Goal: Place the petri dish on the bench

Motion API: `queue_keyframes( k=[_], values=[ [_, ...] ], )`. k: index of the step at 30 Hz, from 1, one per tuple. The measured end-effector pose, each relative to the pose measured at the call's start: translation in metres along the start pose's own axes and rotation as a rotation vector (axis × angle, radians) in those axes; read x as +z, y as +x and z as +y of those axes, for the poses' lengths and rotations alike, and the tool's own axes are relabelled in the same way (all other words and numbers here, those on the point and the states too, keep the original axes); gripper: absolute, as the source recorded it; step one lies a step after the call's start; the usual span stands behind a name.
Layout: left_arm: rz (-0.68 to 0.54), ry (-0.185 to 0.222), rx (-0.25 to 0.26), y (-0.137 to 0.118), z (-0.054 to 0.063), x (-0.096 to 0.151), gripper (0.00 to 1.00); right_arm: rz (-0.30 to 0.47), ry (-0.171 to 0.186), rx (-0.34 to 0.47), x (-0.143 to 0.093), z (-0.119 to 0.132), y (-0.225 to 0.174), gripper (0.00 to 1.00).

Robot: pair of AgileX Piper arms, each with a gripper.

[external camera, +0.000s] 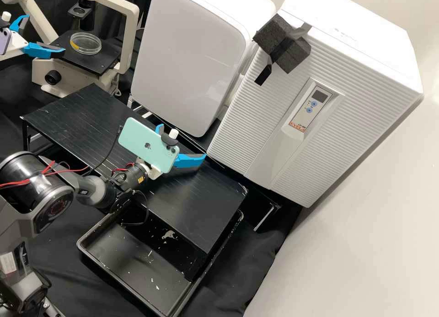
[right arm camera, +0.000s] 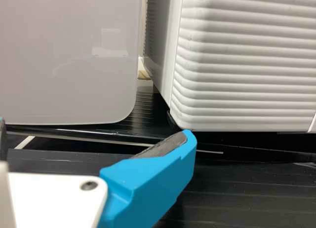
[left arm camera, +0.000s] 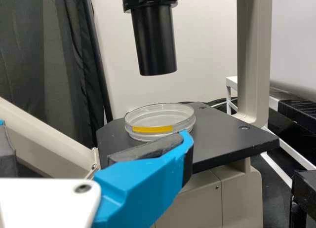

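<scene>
The round, clear plastic petri dish with yellow strip is lying on the flat black stage of the beige microscope. Near it the left blue claw is standing open; the right blue claw is hanging open over the black bench.

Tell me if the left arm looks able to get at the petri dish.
Likely yes: the left gripper is open beside the microscope stage, nothing shows between it and the petri dish; the black tube above leaves the side free.
</scene>
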Motion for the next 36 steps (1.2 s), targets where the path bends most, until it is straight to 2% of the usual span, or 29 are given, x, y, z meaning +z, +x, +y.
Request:
queue_keyframes(
  k=[7, 16, 18, 21, 23, 26, 32, 36],
  values=[
    [-0.001, 0.000, 0.005, 0.001, 0.002, 0.000, 1.00, 0.000, 0.000, 0.000, 0.000, 0.000, 0.000, 1.00],
    [-0.039, -0.002, 0.083, 0.024, 0.029, 0.005, 1.00, 0.000, 0.000, 0.000, 0.000, 0.000, 0.000, 1.00],
    [-0.046, -0.020, 0.077, 0.027, 0.032, 0.005, 1.00, 0.000, 0.000, 0.000, 0.000, 0.000, 0.000, 1.00],
    [-0.100, -0.095, 0.065, 0.031, 0.034, 0.006, 1.00, 0.000, 0.000, 0.000, 0.000, 0.000, 0.000, 1.00],
    [-0.154, -0.146, 0.048, 0.032, 0.033, 0.009, 1.00, 0.000, 0.000, 0.000, 0.000, 0.000, 0.000, 1.00],
    [-0.186, -0.162, 0.020, 0.036, 0.028, 0.012, 1.00, 0.000, 0.000, 0.000, 0.000, 0.000, 0.000, 1.00],
    [-0.191, -0.166, -0.032, 0.045, 0.017, 0.016, 1.00, 0.000, 0.000, 0.000, 0.000, 0.000, 0.000, 1.00],
    [-0.170, -0.151, -0.070, 0.050, 0.008, 0.015, 1.00, 0.000, 0.000, 0.000, 0.000, 0.000, 0.000, 1.00]
  ],
)
